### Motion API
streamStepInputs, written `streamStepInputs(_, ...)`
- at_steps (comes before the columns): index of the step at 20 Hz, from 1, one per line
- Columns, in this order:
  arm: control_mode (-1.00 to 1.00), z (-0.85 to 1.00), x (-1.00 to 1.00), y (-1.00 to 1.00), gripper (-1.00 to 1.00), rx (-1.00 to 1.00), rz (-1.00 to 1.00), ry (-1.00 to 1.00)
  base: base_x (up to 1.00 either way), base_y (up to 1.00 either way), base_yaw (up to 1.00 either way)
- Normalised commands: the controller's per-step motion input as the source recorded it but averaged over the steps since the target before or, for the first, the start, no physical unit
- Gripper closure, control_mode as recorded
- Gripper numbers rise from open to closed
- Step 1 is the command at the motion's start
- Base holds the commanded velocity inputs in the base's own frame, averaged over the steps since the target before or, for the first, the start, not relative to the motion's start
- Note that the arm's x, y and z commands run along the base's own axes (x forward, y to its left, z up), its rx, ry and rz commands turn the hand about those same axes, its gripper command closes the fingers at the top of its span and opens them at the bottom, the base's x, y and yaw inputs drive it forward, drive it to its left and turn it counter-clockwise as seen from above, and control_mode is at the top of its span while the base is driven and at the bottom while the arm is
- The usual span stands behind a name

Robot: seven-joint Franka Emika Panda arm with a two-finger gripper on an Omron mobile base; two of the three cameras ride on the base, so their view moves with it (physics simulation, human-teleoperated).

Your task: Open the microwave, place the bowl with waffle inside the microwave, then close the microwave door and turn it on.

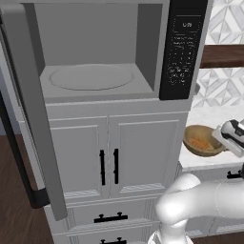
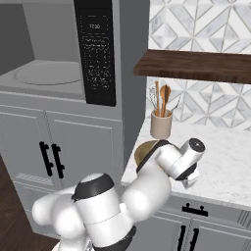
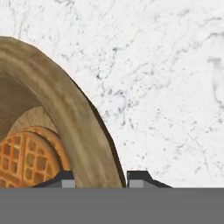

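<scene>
1. Left base view: we see the microwave (image 1: 102, 52) with its microwave door (image 1: 28, 109) swung wide, cavity bare; the bowl with waffle (image 1: 202, 139) sits on the white worktop (image 1: 209, 116) at right, the wrist against its rim.
2. Right base view: the arm covers most of the bowl; a utensil jar (image 2: 161, 122) stands just behind.
3. Hand view: our end effector (image 3: 99, 180) straddles the bowl's rim, one fingertip (image 3: 61, 179) inside, the other outside, narrowed on the wall.

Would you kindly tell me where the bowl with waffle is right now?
The bowl with waffle sits on the white marble counter, right of the open microwave, with the pincer straddling its rim.
</scene>
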Motion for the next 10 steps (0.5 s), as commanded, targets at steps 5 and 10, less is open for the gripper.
streamStepInputs(5, -1.00, 0.30, -0.38, 0.00, 1.00, 0.08, 0.00, 0.02, 0.00, 0.00, 0.00)
streamStepInputs(10, -1.00, 0.93, -0.94, -0.09, 1.00, 0.16, -0.19, -0.05, 0.00, 0.00, 0.00)
